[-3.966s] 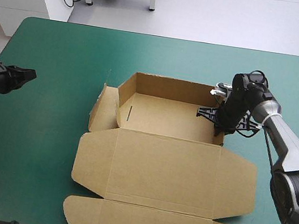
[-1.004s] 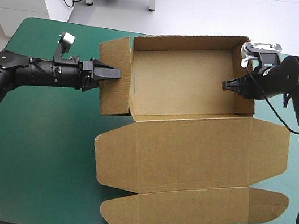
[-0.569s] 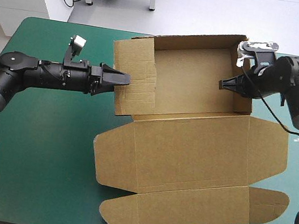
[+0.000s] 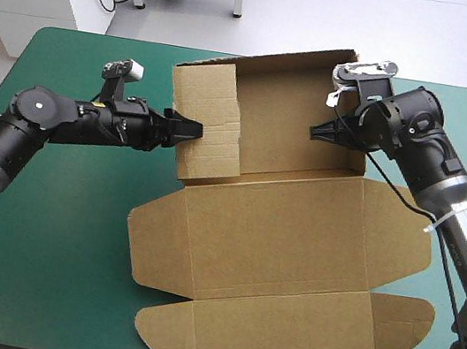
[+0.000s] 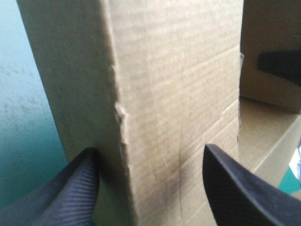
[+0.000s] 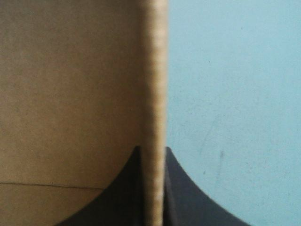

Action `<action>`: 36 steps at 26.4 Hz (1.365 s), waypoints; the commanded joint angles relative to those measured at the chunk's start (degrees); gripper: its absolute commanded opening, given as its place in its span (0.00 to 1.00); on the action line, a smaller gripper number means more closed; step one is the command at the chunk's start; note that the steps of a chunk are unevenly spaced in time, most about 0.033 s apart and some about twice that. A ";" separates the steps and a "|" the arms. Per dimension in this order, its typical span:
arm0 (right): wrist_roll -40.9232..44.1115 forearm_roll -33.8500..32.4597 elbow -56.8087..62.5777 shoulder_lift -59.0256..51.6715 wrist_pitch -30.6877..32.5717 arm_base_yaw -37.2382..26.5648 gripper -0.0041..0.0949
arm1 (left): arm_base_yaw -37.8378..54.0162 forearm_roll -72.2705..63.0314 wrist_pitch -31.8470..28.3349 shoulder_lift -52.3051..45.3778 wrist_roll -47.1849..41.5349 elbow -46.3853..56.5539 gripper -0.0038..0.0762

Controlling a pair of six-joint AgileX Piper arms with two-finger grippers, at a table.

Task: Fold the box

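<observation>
Teal-green cover (image 4: 46, 224) spreads under everything on my high feed, and the brown box (image 4: 277, 236) sits across its middle, reaching toward the far edge. The tray end is tipped up with its back and side walls raised, while the lid and its rounded flap lie flat toward the near edge. My right gripper (image 4: 317, 133) pinches the tray's right wall; on its wrist feed the black fingers (image 6: 127, 197) are all but closed, the board's edge between them. My left gripper (image 4: 192, 128) is at the tray's left wall, spread wide with that wall's corner between its fingertips
</observation>
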 commanded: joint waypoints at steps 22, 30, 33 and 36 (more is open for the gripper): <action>3.09 -6.24 -10.21 -2.45 0.98 5.20 0.03 | -8.79 15.62 -25.74 -4.72 -19.23 2.94 0.04; 4.17 -8.20 -10.00 -2.35 3.24 5.20 0.03 | -8.79 19.25 -25.30 -4.96 -18.05 2.94 0.04; 5.34 -9.25 -10.00 -2.26 3.92 5.20 0.03 | -8.79 22.85 -23.88 -4.80 -20.55 1.41 0.04; 5.78 -9.25 -10.00 -1.57 5.25 4.70 0.02 | -8.79 27.68 -19.01 -3.23 -22.84 -2.17 0.04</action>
